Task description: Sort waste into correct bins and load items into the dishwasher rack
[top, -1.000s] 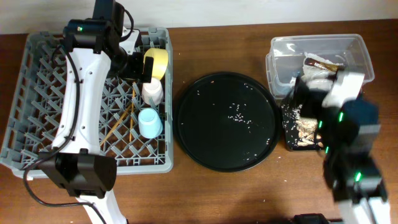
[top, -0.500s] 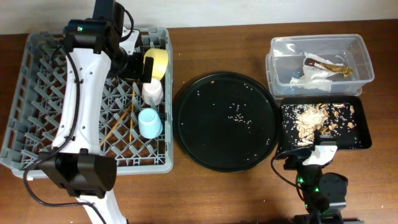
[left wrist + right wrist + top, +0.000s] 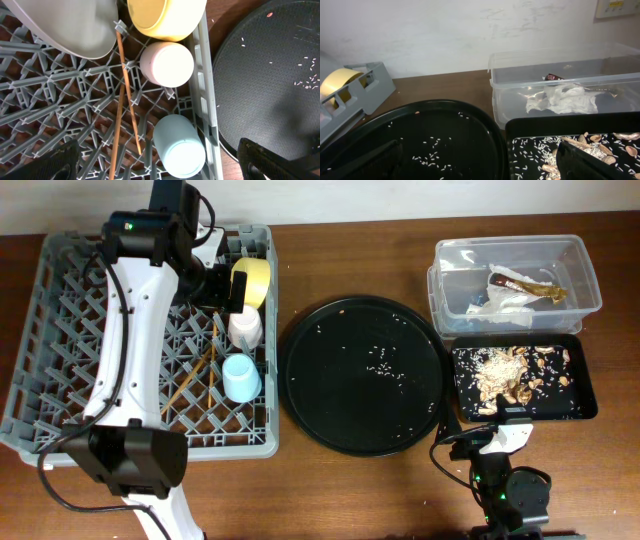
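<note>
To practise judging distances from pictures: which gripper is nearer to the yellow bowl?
Left. The left gripper hangs over the dishwasher rack, right beside the yellow bowl; the right gripper sits far off, just below the shallow black tray.

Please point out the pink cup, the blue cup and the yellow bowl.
Pink cup (image 3: pixel 166 63), left wrist view, round end.
Blue cup (image 3: pixel 176 139), left wrist view, side wall.
Yellow bowl (image 3: pixel 165 17), left wrist view, outer wall.

I'm looking at a lab mock-up: a dishwasher rack (image 3: pixel 50 340) sitting on a wooden worktop (image 3: pixel 350 480) against a bare white wall (image 3: pixel 445 30).
</note>
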